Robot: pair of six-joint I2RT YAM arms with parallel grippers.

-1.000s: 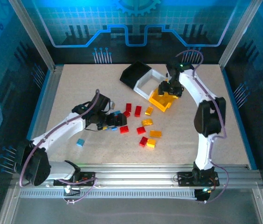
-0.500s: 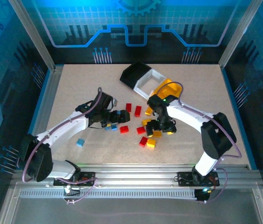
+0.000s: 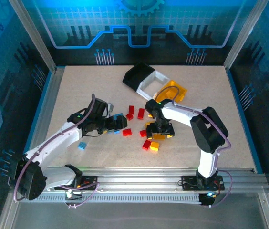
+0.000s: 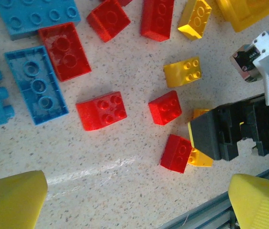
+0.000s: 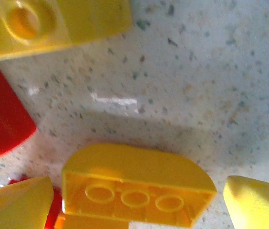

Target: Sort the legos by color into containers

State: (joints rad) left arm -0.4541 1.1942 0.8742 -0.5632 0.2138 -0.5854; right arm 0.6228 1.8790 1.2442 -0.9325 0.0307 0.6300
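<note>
The yellow brick (image 5: 134, 183), hollow underside showing, lies on the table (image 5: 196, 71) between the right gripper (image 5: 135, 205)'s parted fingers — light, rigid, probably slick, best pinched across its long flat sides — while the left gripper (image 4: 135, 202) hangs open, empty.

Up top, the fixed camera sits high behind both arm bases, tilted down over the whole surface (image 3: 211, 95). The left wrist camera looks down at a slant from mid-height on the scattered legos (image 4: 101, 110), catching the right claw (image 4: 211, 138) at its edge. The right wrist camera is nearly on the surface, with a yellow brick (image 5: 134, 183) looming large. All three overlap on the central red-and-yellow cluster.
</note>
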